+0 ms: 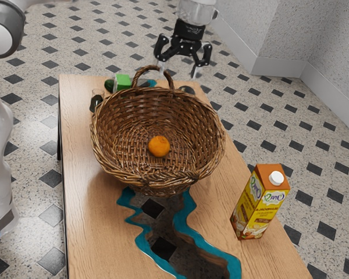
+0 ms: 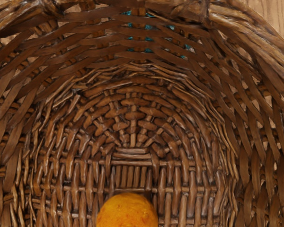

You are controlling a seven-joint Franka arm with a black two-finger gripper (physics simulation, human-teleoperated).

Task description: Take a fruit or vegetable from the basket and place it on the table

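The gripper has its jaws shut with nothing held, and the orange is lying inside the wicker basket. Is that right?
Not quite: the jaws of the gripper are open, standing well apart, as the exterior view shows. The rest is right: nothing is held, and the orange lies inside the wicker basket.

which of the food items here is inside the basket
The round orange fruit, low in the wicker basket; the yellow carton stands outside it, on the table.
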